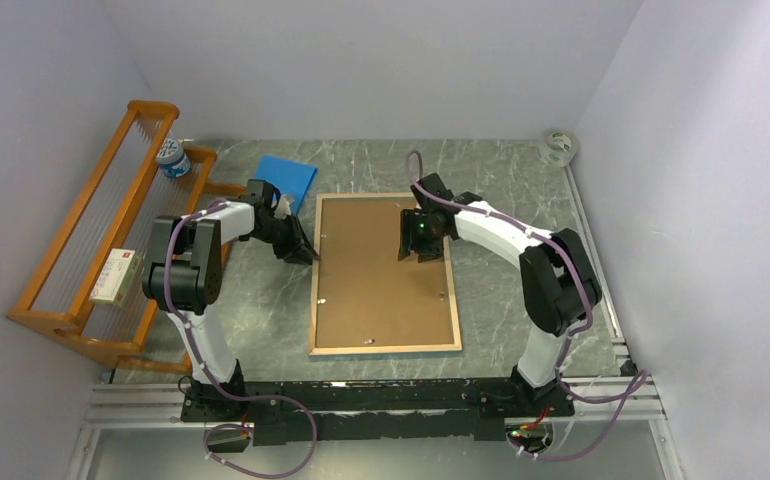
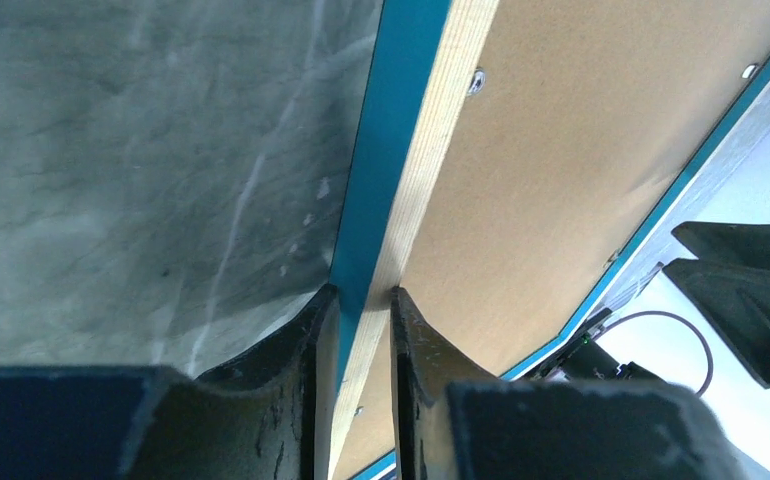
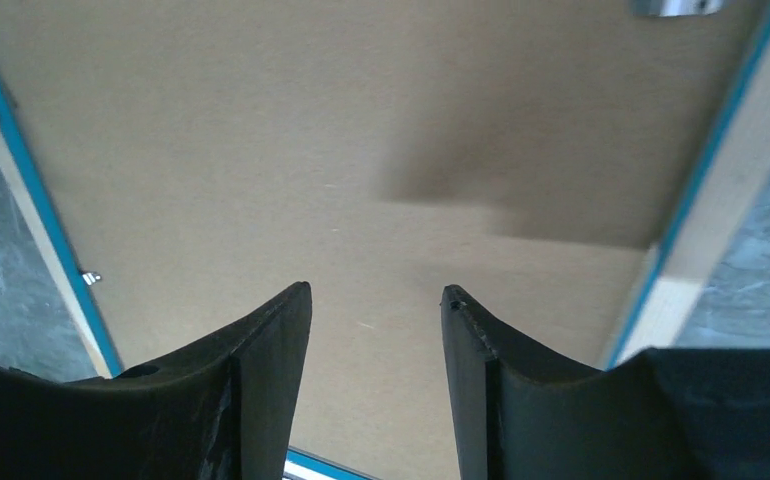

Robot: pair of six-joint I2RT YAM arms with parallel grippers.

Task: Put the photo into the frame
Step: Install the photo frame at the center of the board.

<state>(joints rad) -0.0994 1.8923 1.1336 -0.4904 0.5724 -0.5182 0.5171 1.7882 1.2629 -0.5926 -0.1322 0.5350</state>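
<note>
Grey marble tabletop [image 1: 261,300], white walls [image 1: 361,60]; left pincer [image 2: 361,297] tight on frame [image 1: 386,349], right pincer [image 3: 376,290] agape.

Bright, even overhead light in the top view, with soft, short shadows beside the arms on the table [image 1: 271,310]. In the left wrist view, crisp along the frame [image 2: 366,200] edge, dark and blurred on the left gripper [image 2: 353,310] near the lens, washed-out white at lower right. In the right wrist view, a soft-edged grey shadow across the backing board [image 3: 261,150]; right gripper [image 3: 376,295] dim, slightly soft.
</note>
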